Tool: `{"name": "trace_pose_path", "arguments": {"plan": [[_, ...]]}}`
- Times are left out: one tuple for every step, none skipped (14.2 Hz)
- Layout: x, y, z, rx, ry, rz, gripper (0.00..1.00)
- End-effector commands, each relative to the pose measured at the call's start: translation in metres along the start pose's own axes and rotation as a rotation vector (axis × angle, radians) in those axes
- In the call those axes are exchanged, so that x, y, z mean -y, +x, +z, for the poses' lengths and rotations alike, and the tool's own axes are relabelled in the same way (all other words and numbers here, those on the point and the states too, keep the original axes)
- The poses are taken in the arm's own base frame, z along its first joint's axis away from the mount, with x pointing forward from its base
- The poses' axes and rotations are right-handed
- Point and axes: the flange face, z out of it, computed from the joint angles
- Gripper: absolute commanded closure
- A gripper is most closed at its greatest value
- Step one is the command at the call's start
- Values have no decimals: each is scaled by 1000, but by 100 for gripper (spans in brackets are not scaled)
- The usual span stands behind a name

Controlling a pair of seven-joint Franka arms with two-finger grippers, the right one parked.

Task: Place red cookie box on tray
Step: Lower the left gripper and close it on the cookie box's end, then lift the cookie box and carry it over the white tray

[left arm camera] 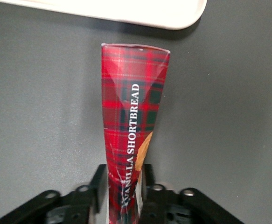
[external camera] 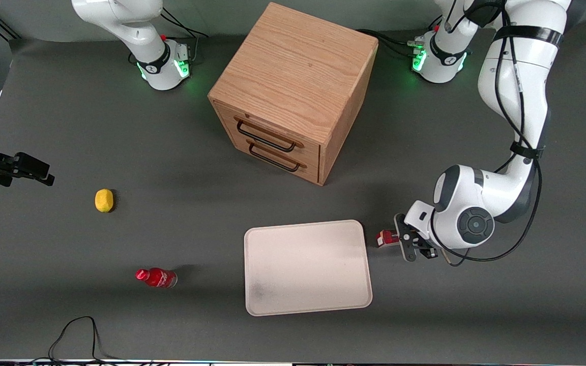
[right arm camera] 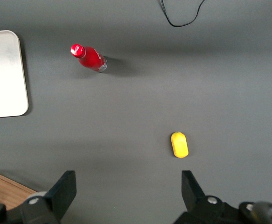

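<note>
Red tartan cardboard, the cookie box (left arm camera: 132,116) sits pinched at one end between the fingers (left arm camera: 91,196) of the gripper (external camera: 393,239), which hangs just beside the tray (external camera: 307,267) at the working arm's end of the table. A drawer cabinet (external camera: 293,91) stands farther back; a bottle (external camera: 156,277) and a lemon (external camera: 104,200) lie toward the parked arm

Working arm is glossy white with rounded shells, dark grey joint caps and a black band up top. Black cables loop along it, strapped on. Green lights glow at its base. The gripper (external camera: 393,239) is matte black, boxy fingers.
</note>
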Motion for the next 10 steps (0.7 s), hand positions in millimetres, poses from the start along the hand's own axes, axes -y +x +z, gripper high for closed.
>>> {"name": "trace_pose_path", "arguments": {"plan": [[-9, -2, -8, 14, 23, -8, 100], [-9, -2, -8, 14, 23, -13, 100], [-9, -2, -8, 16, 22, -14, 100], [-10, -2, -9, 15, 20, -14, 100], [-10, -3, -12, 17, 18, -17, 100], [-10, -4, -21, 16, 23, -23, 100], [-11, -5, -34, 13, 30, -25, 100], [-12, -5, -46, 16, 24, -27, 100], [-14, -5, -65, 18, 23, -32, 100], [-16, -5, -85, 20, 26, -39, 100]]}}
